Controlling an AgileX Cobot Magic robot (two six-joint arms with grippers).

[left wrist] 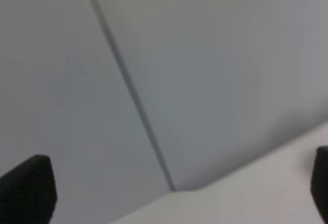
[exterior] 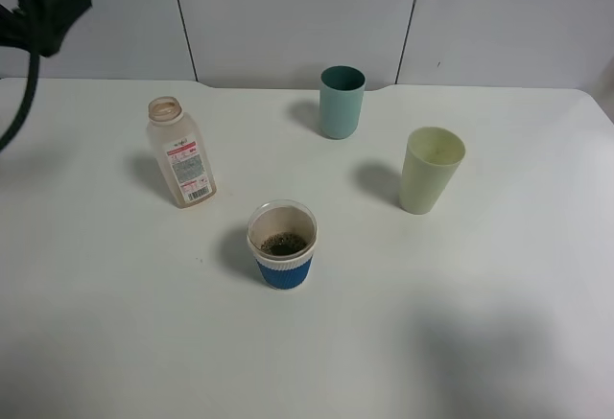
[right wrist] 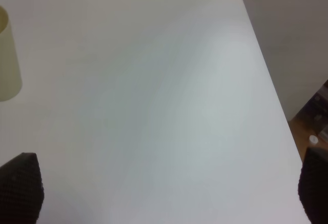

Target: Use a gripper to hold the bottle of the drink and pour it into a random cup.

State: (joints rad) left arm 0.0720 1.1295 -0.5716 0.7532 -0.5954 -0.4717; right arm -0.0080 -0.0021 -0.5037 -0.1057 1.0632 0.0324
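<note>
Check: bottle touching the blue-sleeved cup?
Apart. The exterior high view shows bare table between the bottle and the cup; the bottle stands upright, behind and left of the cup.

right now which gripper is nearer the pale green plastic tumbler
Right. The right gripper is closer to the pale green tumbler, though well away from it; the left gripper is far off, facing the wall.
</note>
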